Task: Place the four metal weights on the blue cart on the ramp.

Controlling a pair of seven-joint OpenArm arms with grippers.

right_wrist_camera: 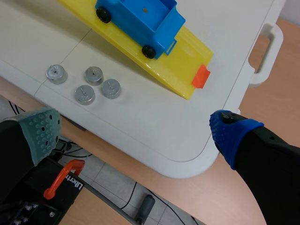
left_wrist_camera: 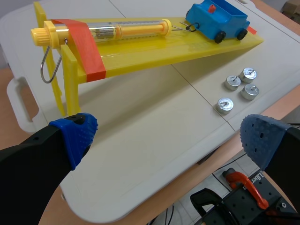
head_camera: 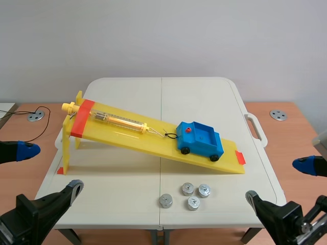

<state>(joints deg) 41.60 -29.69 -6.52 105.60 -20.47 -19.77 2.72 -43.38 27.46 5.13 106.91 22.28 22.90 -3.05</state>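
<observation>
Weights: all four metal weights (head_camera: 193,203) sit clustered on the white table (head_camera: 117,178), near the ramp's low end
Cart: blue cart (head_camera: 200,140) rests low on the yellow ramp (head_camera: 122,133), with no weight in its bed
Left gripper (left_wrist_camera: 168,140): fingers spread, empty
Right gripper (right_wrist_camera: 136,133): fingers spread, empty, nearer the weights
Progress: judged unstarted; all four placements remain

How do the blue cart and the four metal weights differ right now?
The blue cart sits tilted on the yellow ramp; the metal weights lie flat on the white table. The cart is larger, blue and wheeled; the weights are small silver discs. Neither is held.
</observation>
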